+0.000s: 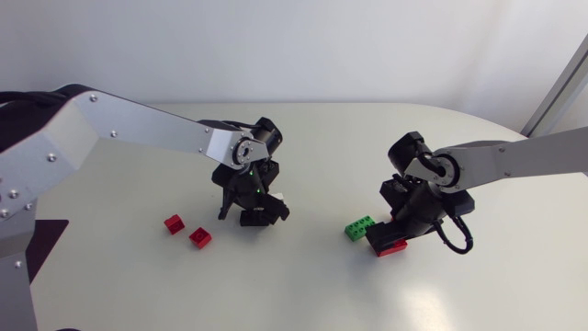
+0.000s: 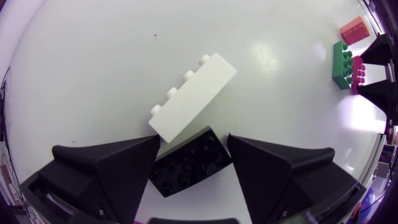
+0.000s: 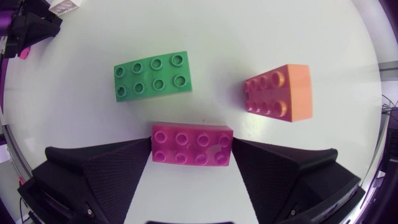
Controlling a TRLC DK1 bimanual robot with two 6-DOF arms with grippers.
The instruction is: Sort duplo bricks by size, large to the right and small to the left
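Our right jaws clasp the pink brick (image 3: pixel 192 145) by its ends on the bench (image 3: pixel 261 31), near the green brick (image 3: pixel 151 76). We judge it a large brick being sorted right, and next it needs a clear spot. Our left jaws straddle the black brick (image 2: pixel 189 165); we cannot tell whether they grip it.

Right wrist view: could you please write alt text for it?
The right gripper clamps a magenta eight-stud brick by its ends on the white table. Ahead lie a green eight-stud brick and an orange brick, apart.

surface: white table (image 1: pixel 303 294) | finish: smooth, glossy; soft glare patches | edge: rounded along the far side
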